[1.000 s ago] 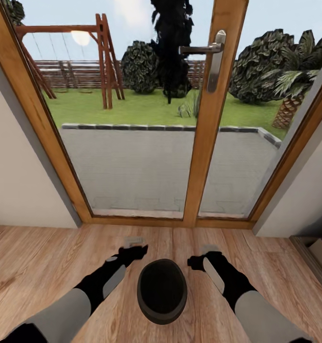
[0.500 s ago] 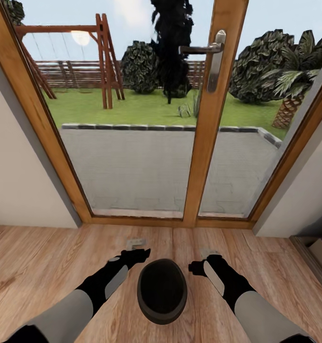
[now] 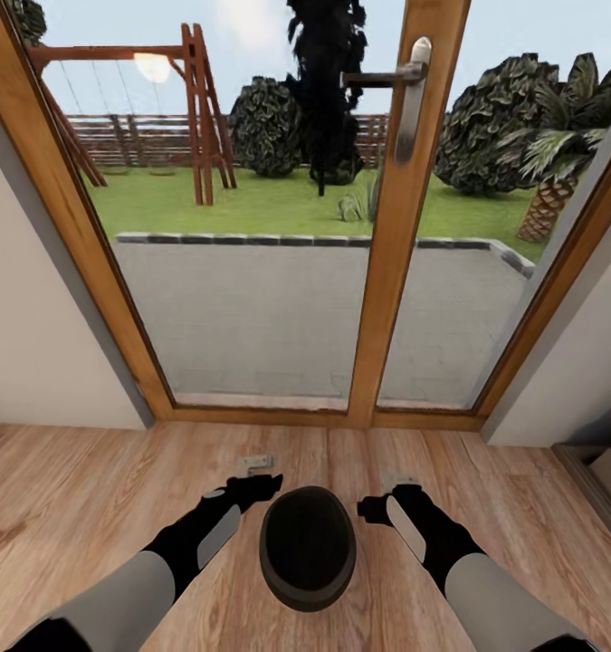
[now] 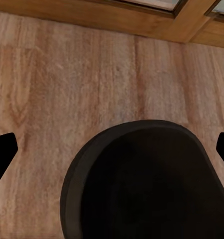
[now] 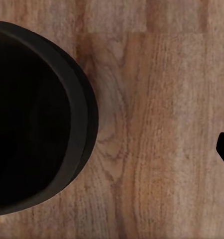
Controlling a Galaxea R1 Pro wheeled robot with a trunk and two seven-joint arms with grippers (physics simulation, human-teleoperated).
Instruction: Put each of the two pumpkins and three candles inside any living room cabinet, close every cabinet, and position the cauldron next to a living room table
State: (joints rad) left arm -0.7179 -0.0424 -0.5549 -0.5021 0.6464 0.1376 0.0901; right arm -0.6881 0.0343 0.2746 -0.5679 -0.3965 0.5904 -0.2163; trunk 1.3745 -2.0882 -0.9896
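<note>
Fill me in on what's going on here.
The robot faces a glazed wooden patio door looking onto a garden. A black cauldron sits on the wood floor between its arms. The left gripper and the right gripper flank it, one on each side; whether either touches it is unclear. Both look open.

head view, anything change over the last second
The view has tipped slightly: the door handle sits higher in the picture, and the cauldron a touch higher, so the camera moved rather than the things. Both arms stay flanking the cauldron on the wood floor.
</note>
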